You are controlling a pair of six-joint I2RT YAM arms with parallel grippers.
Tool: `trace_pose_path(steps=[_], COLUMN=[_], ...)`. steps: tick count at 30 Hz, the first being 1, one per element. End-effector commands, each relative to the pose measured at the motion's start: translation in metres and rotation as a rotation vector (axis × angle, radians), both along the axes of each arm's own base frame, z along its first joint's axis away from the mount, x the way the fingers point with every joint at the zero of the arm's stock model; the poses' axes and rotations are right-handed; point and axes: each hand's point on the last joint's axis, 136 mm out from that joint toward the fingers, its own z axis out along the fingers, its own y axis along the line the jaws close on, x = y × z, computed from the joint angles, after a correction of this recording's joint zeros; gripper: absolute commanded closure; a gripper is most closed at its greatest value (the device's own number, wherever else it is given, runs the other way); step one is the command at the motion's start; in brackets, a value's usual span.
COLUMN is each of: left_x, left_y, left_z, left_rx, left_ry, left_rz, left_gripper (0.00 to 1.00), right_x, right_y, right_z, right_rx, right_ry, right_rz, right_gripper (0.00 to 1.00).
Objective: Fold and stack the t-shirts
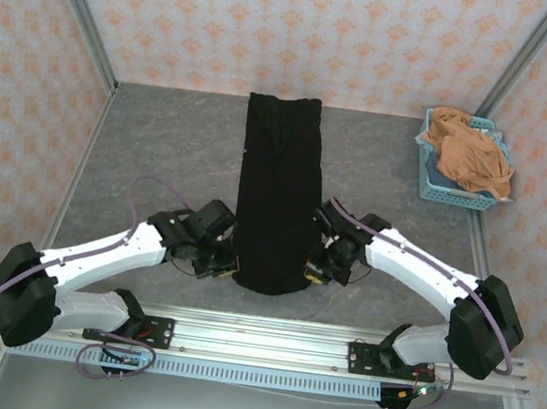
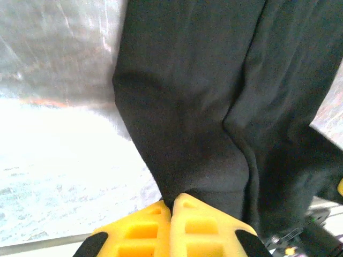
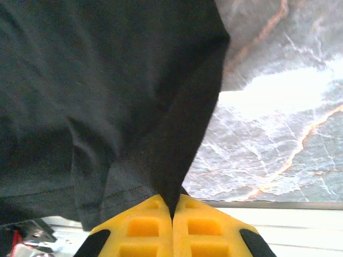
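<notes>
While left pincer (image 2: 171, 202) and right pincer (image 3: 174, 202) clamp its near hem, the black t-shirt (image 1: 276, 185) (narrow) lies near-to-far.

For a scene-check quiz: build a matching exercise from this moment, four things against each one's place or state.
1 black t-shirt
2 orange-tan t-shirt
3 light-blue basket
4 left gripper

a at the far right of the table
b shut on the black t-shirt's near corner
c crumpled in the basket
d lying as a long strip mid-table

Pairs: 1-d, 2-c, 3-a, 4-b
</notes>
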Motion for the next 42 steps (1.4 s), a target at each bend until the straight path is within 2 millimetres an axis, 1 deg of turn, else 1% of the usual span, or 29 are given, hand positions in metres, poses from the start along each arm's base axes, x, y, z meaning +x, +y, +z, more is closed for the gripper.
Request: trace_pose_path(steps=[1, 3, 6, 12, 15, 18, 20, 23, 26, 31, 32, 33, 38, 42], left_x=[0.031, 0.048, 0.075, 0.139, 0.166, 0.191, 0.207, 0.229, 0.248, 0.275, 0.280, 0.284, 0.302, 0.312], left_y=[0.009, 0.010, 0.011, 0.023, 0.025, 0.029, 0.033, 0.037, 0.040, 0.044, 0.044, 0.043, 0.037, 0.039], left_z=[0.018, 0.024, 0.034, 0.053, 0.056, 0.053, 0.051, 0.044, 0.036, 0.031, 0.023, 0.022, 0.011, 0.001], left_rx=[0.002, -0.006, -0.009, 0.004, 0.010, 0.024, 0.026, 0.033, 0.041, 0.038, 0.038, 0.038, 0.033, 0.049], left_ry=[-0.071, -0.089, -0.123, -0.192, -0.208, -0.206, -0.211, -0.207, -0.202, -0.201, -0.187, -0.185, -0.164, -0.150], left_rz=[0.076, 0.094, 0.116, 0.171, 0.174, 0.177, 0.185, 0.190, 0.194, 0.201, 0.200, 0.194, 0.179, 0.184], left_gripper=[1.00, 1.00, 1.00, 1.00, 1.00, 1.00, 1.00, 1.00, 1.00, 1.00, 1.00, 1.00, 1.00, 1.00], right_x=[0.028, 0.049, 0.079, 0.139, 0.167, 0.196, 0.215, 0.236, 0.253, 0.275, 0.279, 0.282, 0.297, 0.308], right_y=[-0.011, -0.010, -0.006, 0.000, 0.002, 0.004, 0.003, 0.003, 0.005, 0.005, 0.004, 0.003, 0.001, 0.003], right_z=[0.013, 0.023, 0.033, 0.046, 0.047, 0.045, 0.042, 0.034, 0.025, 0.013, 0.010, 0.008, 0.000, -0.005], right_rx=[-0.058, -0.054, -0.049, -0.051, -0.056, -0.058, -0.059, -0.055, -0.046, -0.054, -0.060, -0.062, -0.066, -0.067], right_ry=[-0.072, -0.113, -0.152, -0.226, -0.244, -0.256, -0.259, -0.253, -0.245, -0.233, -0.227, -0.225, -0.222, -0.219], right_rz=[-0.052, -0.072, -0.082, -0.101, -0.104, -0.118, -0.131, -0.147, -0.155, -0.160, -0.163, -0.169, -0.189, -0.194], right_gripper=[1.00, 1.00, 1.00, 1.00, 1.00, 1.00, 1.00, 1.00, 1.00, 1.00, 1.00, 1.00, 1.00, 1.00])
